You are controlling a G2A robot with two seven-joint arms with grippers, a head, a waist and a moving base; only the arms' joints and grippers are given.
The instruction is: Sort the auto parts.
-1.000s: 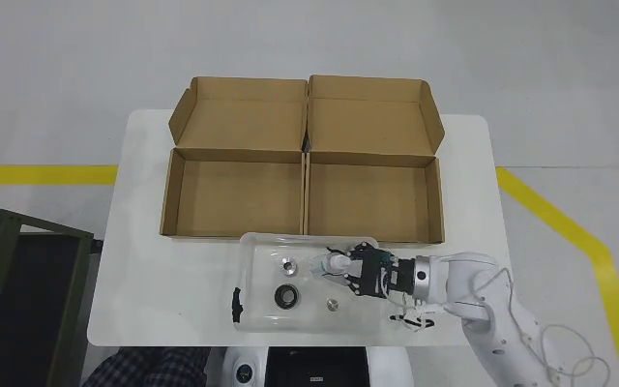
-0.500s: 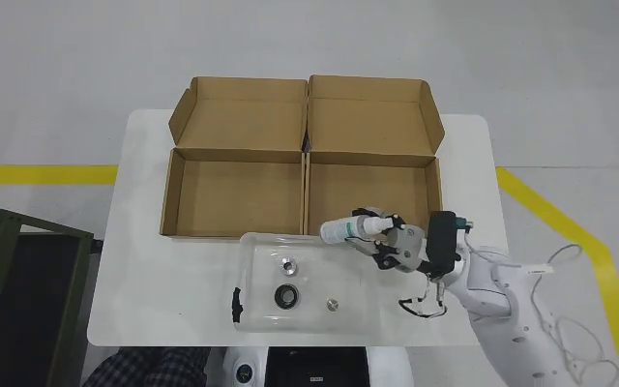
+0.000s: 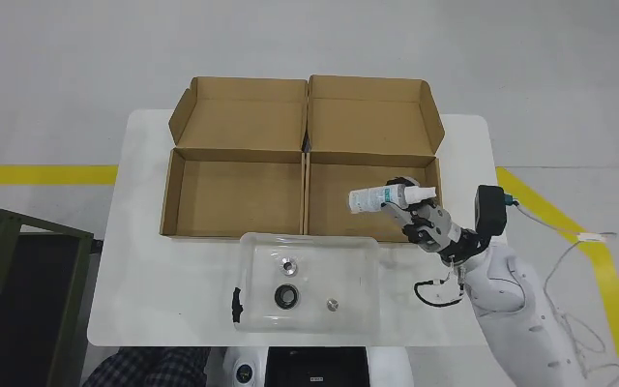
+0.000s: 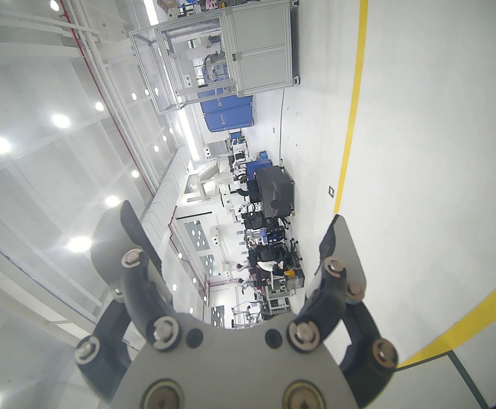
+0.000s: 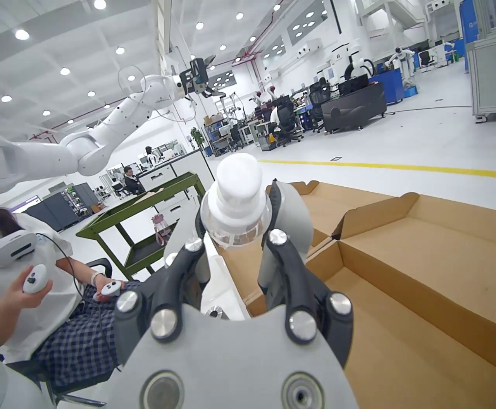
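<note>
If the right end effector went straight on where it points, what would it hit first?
Nothing on the table; it points slightly upward and would pass above the wall between the two cardboard boxes, bottle first.

Top view: straight down on table (image 3: 135,290). Right wrist: faces left, close over right box (image 3: 372,203), shared by those 2 views. Left wrist: faces hall (image 4: 252,193).

This is a big factory-style robotics hall. The high white ceiling (image 5: 155,23) carries rows of round lamps (image 5: 65,71), and a red pipe (image 4: 106,104) runs along it. The glossy pale floor (image 4: 426,116) is marked with a yellow line (image 4: 350,116). Further back stand a metal-framed booth (image 4: 248,50), blue cabinets (image 4: 228,112), black desks (image 5: 356,100) with office chairs (image 5: 286,116), and other white robots (image 5: 350,62). A green metal cart (image 3: 39,290) stands by the left edge of the white table (image 3: 145,242).
</note>
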